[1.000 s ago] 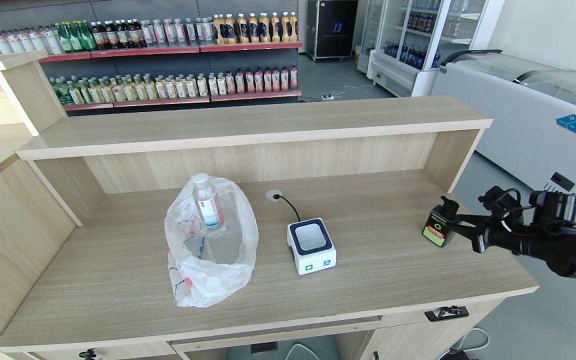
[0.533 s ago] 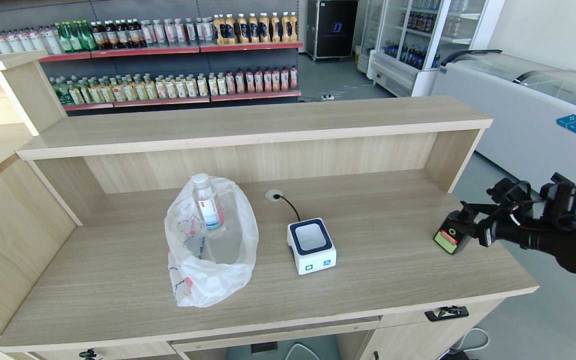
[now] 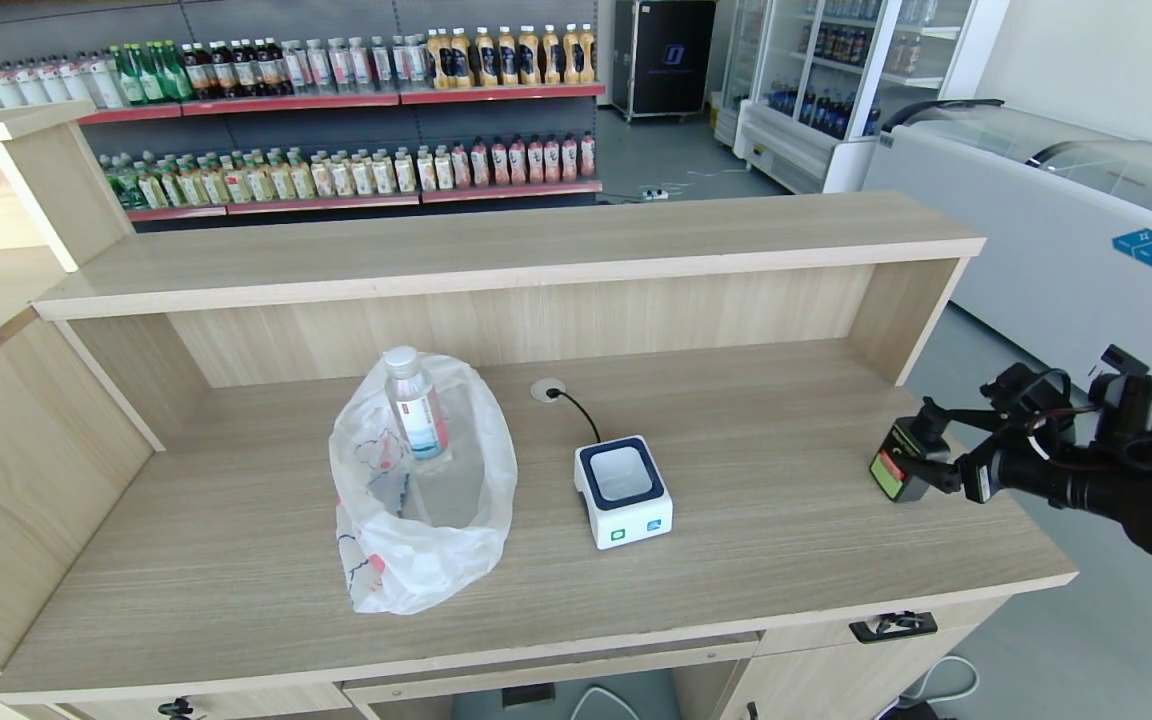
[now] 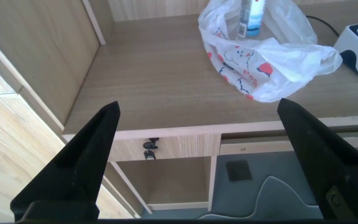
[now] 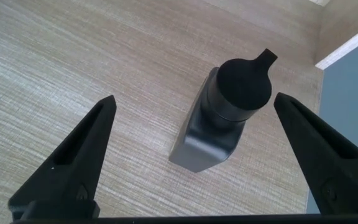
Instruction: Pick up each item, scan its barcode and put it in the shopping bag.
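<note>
**Right hand** (image 3: 921,450): fingers spread wide, holding nothing. It sits at the right end of the bench (image 3: 786,540), with one finger on either side of the item (image 3: 896,468). Neither finger touches the item.

**Item:** a small dark container with a black cap. It rests on the bench near the right edge.

**Left hand** (image 4: 198,104): fingers spread wide, empty. It is positioned off the bench's front left corner.

**Bag** (image 3: 426,520): open, left of centre. A bottle (image 3: 414,405) stands upright inside.

**Scanner** (image 3: 622,490): just right of the bag, not touching it.
</note>
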`<state>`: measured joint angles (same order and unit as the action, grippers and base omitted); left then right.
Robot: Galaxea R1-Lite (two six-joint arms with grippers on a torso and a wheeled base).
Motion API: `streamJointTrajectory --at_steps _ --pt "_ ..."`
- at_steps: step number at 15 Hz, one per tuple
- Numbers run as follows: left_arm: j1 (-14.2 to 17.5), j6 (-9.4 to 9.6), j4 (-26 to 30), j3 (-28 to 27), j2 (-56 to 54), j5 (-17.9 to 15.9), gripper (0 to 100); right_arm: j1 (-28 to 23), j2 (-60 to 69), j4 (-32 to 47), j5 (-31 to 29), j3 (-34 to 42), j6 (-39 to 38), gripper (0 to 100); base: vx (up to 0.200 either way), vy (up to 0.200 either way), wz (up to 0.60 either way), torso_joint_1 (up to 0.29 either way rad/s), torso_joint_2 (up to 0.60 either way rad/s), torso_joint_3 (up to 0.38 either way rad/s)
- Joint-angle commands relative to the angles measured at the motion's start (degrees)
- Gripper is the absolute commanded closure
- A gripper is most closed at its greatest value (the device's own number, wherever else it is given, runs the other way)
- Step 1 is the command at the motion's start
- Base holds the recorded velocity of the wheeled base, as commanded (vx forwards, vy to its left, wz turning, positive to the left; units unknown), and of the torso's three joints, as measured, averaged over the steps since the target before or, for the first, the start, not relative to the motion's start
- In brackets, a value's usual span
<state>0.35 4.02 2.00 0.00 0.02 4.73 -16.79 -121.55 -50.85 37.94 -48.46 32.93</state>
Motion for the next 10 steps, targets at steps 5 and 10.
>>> streamJointTrajectory --at_steps 5,10 --pt "0.00 0.02 0.02 0.00 -0.02 0.02 0 -1.06 -2.20 -1.01 0.12 0.73 0.12 0 0.000 0.000 0.00 0.000 0.00 0.000" --pt "0.00 0.02 0.02 0.00 -0.02 0.02 0 -1.06 -7.47 -4.08 0.03 -0.23 0.03 0 0.000 0.000 0.00 0.000 0.00 0.000"
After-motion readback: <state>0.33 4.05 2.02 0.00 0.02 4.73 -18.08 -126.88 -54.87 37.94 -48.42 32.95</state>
